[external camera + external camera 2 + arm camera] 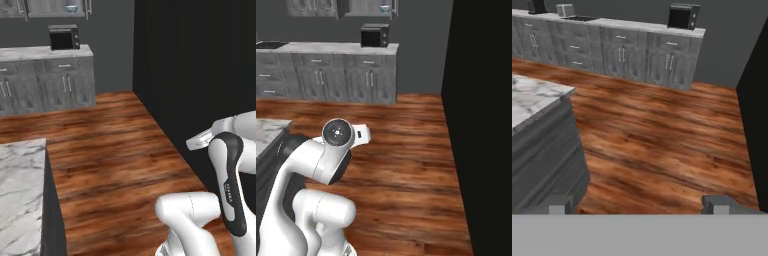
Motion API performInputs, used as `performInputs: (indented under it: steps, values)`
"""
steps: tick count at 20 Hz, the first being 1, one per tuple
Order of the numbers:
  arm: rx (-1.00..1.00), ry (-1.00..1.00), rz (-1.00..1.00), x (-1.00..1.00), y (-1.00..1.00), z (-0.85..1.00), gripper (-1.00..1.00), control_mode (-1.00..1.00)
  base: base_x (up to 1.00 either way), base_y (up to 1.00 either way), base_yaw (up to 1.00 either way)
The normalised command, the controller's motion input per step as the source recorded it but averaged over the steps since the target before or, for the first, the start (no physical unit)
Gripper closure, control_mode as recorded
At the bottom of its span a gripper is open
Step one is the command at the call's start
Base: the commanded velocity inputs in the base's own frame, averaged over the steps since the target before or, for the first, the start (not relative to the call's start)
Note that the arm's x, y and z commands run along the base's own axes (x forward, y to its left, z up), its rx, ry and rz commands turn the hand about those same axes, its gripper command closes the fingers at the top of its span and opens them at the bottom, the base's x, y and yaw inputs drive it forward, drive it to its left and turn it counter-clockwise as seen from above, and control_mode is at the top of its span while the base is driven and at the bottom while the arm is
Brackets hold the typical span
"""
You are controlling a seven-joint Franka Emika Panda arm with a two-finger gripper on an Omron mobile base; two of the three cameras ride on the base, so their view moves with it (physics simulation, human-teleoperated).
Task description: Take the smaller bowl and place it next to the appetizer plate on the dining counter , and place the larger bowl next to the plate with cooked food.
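Note:
My gripper (638, 205) is open, its two dark fingertips (557, 204) far apart with nothing between them, hanging over the wooden floor. The white hand (200, 141) points toward the far cabinets, and it is also seen at mid-left in the right base view (358, 133). One corner of the marble-topped dining counter (534, 97) lies to my left (20, 190) (266, 131), and that part is bare. A tiny pale-blue bowl (71, 8) (385, 8) sits in the open wall cabinet above the microwave, too small to tell which bowl. Both plates are out of view.
A tall black wall (200, 60) (481, 100) closes off the right side. Grey base cabinets (632, 57) with a marble top run along the back wall, carrying a black microwave (683, 16) (64, 37). Open wooden floor (662, 130) stretches between me and them.

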Motion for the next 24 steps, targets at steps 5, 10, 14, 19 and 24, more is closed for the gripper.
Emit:
performInputs:
  steps: [5,10,14,19,24]
  values:
    - [0.00,0.00,0.00,0.00,0.00,0.00,-1.00,1.00,1.00,0.05,-0.02]
    - [0.00,0.00,0.00,0.00,0.00,0.00,-1.00,1.00,1.00,0.21,-0.03]
    - [0.00,0.00,0.00,0.00,0.00,0.00,-1.00,1.00,1.00,0.49,0.01]
    - [0.00,0.00,0.00,0.00,0.00,0.00,-1.00,1.00,1.00,0.65,0.05]
    - [0.00,0.00,0.00,0.00,0.00,0.00,-1.00,1.00,1.00,0.62,0.01]
